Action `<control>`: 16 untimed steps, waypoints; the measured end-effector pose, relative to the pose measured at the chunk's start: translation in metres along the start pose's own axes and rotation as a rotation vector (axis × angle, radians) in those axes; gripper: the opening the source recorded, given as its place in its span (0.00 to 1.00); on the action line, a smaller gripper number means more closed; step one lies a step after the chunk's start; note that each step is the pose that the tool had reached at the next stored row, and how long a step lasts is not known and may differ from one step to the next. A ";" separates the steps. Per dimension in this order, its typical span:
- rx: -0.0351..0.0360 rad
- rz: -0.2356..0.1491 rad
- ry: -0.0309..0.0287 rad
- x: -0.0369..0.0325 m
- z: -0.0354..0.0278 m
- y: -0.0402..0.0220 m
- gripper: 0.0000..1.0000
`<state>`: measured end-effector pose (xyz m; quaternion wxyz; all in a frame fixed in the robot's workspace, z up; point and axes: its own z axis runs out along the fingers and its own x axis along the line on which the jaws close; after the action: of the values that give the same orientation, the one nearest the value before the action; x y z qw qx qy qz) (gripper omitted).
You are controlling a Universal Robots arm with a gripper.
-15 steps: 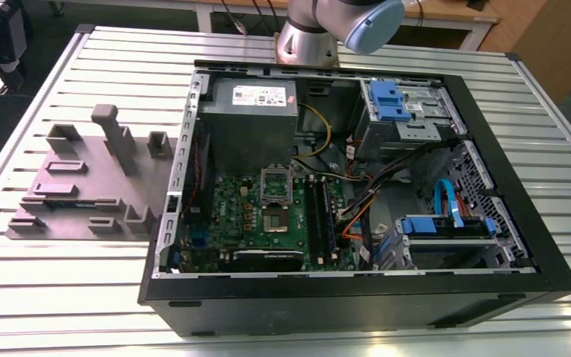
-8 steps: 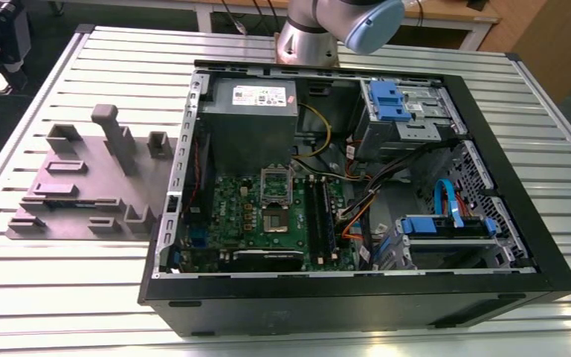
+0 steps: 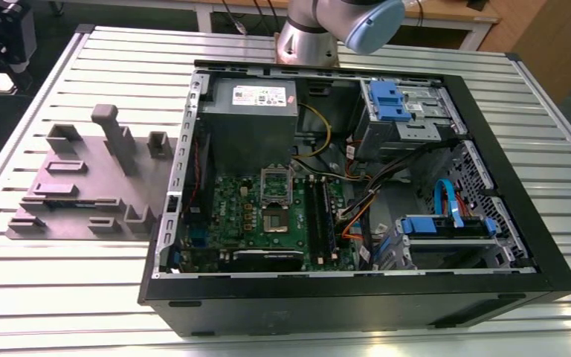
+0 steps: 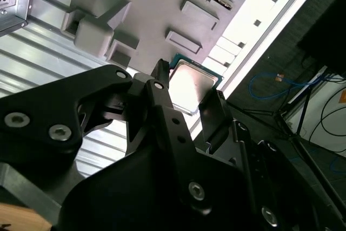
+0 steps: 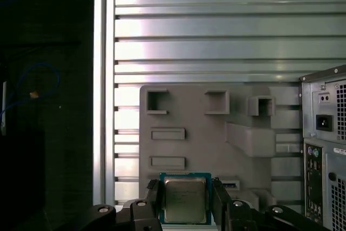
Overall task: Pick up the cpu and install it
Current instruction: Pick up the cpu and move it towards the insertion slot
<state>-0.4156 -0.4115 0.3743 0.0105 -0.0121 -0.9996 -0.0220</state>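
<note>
Two black fingers (image 5: 153, 201) of the gripper (image 5: 185, 185) stand narrow, closed on opposite edges of the cpu (image 5: 185, 204). In both wrist views the chip hangs between them with its silvery top toward the cameras, and I judge it is clear of the grey fixture plate (image 5: 238, 133) below it.

To do this step well, I think the chip should be held level, with only light pressure on the pale rim and nothing touching its underside. A tilt or a slip in the grip would spoil the alignment with the socket (image 3: 276, 218), and I believe any travel should be slow.

In the exterior view the socket lies open on the motherboard (image 3: 228, 212), near the middle of the computer case (image 3: 365, 309). The fixture plate is at nine o'clock from the case and the arm (image 3: 311, 37) at twelve o'clock. Everything rests on a slatted aluminium table (image 3: 68, 297), which looks smooth and shiny. Beyond its edge the floor is dark, with a blue cable (image 4: 281, 82) lying loose.
</note>
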 end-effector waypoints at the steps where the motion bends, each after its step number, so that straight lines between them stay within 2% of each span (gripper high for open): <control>1: 0.0000 0.000 0.0000 -0.0006 0.0000 0.0000 0.47; 16: 0.0000 0.000 0.0001 -0.0125 -0.0003 0.0003 0.47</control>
<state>-0.4031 -0.4115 0.3743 0.0105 -0.0120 -0.9996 -0.0220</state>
